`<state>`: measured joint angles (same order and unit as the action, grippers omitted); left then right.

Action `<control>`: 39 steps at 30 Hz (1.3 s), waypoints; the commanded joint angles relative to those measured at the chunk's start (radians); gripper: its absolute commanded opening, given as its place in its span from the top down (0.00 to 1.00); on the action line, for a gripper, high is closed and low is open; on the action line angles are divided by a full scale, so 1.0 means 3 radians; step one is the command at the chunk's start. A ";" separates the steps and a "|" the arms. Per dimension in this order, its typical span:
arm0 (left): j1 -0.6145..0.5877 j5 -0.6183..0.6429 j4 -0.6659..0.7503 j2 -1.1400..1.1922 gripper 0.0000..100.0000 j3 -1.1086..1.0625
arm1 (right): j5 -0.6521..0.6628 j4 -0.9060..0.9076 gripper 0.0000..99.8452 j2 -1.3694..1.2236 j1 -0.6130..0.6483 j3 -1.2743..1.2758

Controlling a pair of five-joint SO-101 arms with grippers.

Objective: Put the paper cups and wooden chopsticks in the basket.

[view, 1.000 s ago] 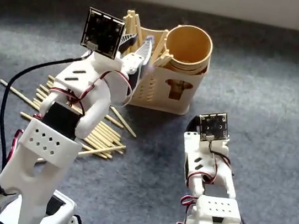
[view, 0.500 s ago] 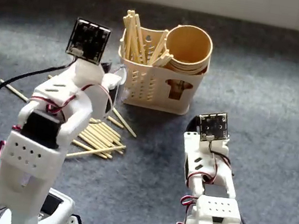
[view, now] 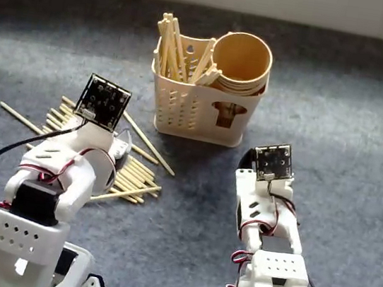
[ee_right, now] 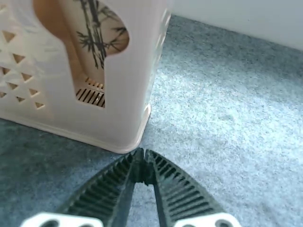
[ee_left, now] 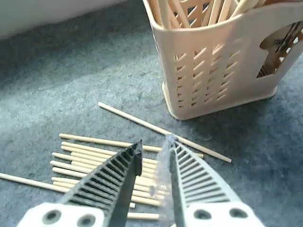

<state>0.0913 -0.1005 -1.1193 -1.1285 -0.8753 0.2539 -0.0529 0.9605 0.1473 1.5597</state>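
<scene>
Slightly parted left gripper (ee_left: 152, 142) over loose wooden chopsticks (ee_left: 85, 158), basket (ee_left: 213, 80) beyond it, right gripper (ee_right: 143, 158) closed just short of the basket, high view adding paper cups (view: 242, 61) inside.

matt cream plastic basket (view: 189, 111), pale bare wooden chopsticks (view: 135, 177), smooth paper cups (view: 242, 59), rough grey carpet (view: 351, 123)

From my end I saw grey-blue carpet (view: 363, 139) covering the whole work surface, a pale wall (view: 339, 4) along its far edge, a dark shadow band under it, and brighter light towards the right.
</scene>
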 commanded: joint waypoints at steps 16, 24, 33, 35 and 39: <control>0.0473 -0.1248 -0.0655 -0.0043 0.89 -0.0586 | 0.0031 -0.0090 0.98 0.0043 0.0028 -0.0043; 0.0565 -0.1268 -0.0455 0.0606 0.89 -0.0601 | 0.0031 -0.0090 0.98 0.0043 0.0028 -0.0043; 0.0872 -0.1268 -0.0307 0.1655 0.90 -0.0222 | 0.0031 -0.0090 0.98 0.0043 0.0028 -0.0043; 0.0862 -0.1268 -0.0169 0.1844 0.90 -0.0192 | 0.0031 -0.0090 0.98 0.0043 0.0028 -0.0043; 0.0857 -0.1274 0.0092 0.2192 0.90 -0.0187 | 0.0031 -0.0090 0.98 0.0043 0.0028 -0.0043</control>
<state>0.3322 -0.4749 -1.1423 -0.5209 -0.9766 0.2539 -0.0529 0.9605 0.1473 1.5597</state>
